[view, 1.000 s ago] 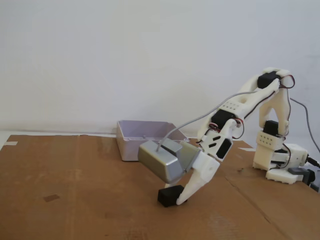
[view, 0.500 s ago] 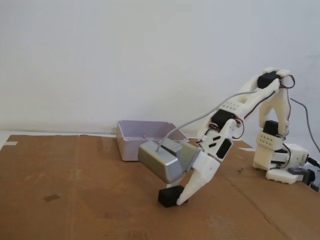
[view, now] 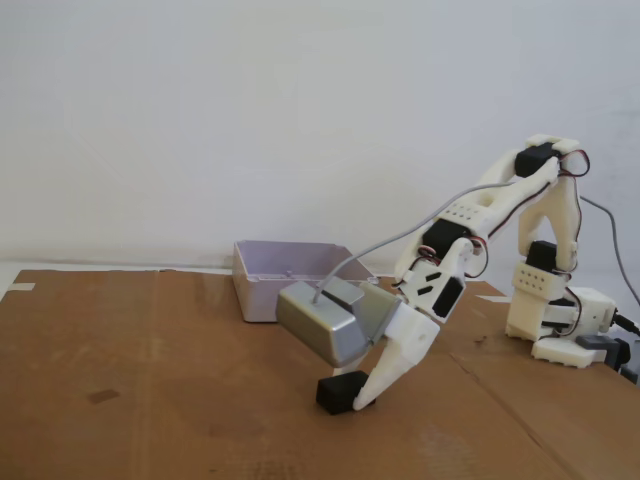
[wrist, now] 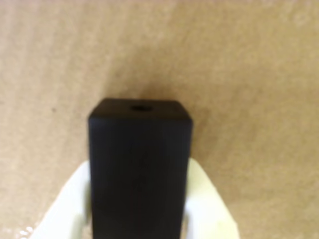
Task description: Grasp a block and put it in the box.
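Setup is a big cardboard sheet [view: 150,380] covering the table, with the box [view: 285,275] sitting toward the back, just behind the arm's grey camera housing [view: 330,322] in the fixed view. The white arm [view: 480,215] is leaning way down and forward from its base on the right.

The gripper [view: 352,400] is down at the cardboard, closed on the block [view: 338,392]. The wrist view backs this up: the block [wrist: 140,169] sits between the two white fingers [wrist: 207,199], pressed on both sides, its far end with a little hole poking out past the tips.

So the grab looks done; I'd say the lift is next. Go straight up first so the block doesn't drag on the cardboard, keep the squeeze steady, then swing back toward the box and clear its near wall before letting go.
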Controlling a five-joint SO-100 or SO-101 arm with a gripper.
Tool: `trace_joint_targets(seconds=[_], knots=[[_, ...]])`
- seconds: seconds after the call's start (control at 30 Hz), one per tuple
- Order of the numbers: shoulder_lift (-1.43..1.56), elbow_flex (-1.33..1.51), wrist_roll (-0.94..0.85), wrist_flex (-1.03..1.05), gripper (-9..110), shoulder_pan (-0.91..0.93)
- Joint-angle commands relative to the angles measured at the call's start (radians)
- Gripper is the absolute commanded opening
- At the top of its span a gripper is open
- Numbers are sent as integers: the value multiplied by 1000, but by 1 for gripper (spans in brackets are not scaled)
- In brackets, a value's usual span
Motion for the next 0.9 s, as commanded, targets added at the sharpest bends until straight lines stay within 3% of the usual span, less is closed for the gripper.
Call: trace_joint_targets(seconds=[0.0,0.6,0.87], knots=[[55,-77,11,-35,8,-2],[55,-215,2,-28,8,18],[206,-204,0,21,8,84]])
